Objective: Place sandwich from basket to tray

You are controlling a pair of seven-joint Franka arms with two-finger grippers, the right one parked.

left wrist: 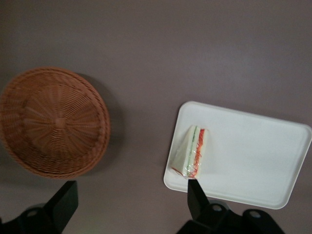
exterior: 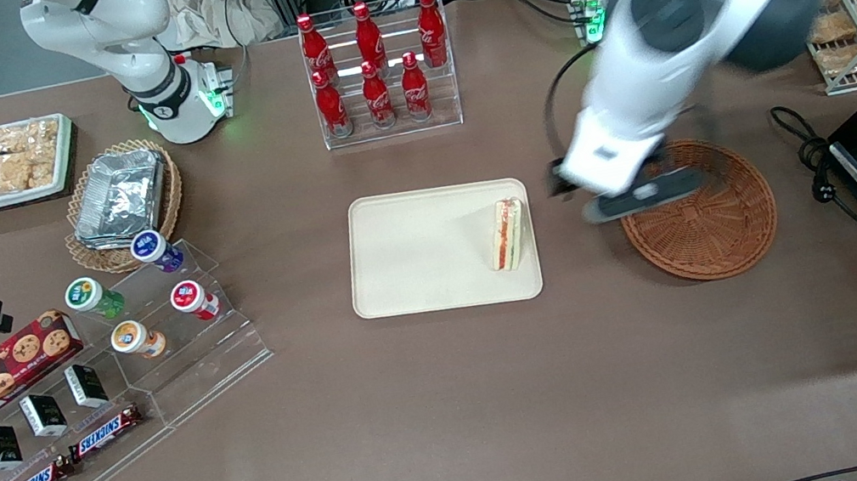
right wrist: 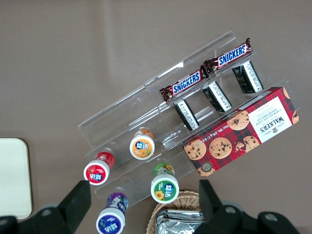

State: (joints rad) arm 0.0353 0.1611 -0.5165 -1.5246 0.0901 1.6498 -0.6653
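Sandwich [exterior: 507, 234] lies on the tray [exterior: 413, 251], at its basket-side edge. Basket [exterior: 714, 221] holds nothing. Gripper [left wrist: 127, 199] hangs above, fingers [left wrist: 196, 196] spread, gripping nothing.

"SNICKERS" on two bars [right wrist: 229, 54]; "WALKER'S" on the red biscuit box [right wrist: 242, 131].

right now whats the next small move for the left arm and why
Probably lift clear and retreat. The sandwich already rests on the tray, the basket is empty, and the gripper hangs above the table between them with jaws open, holding nothing.
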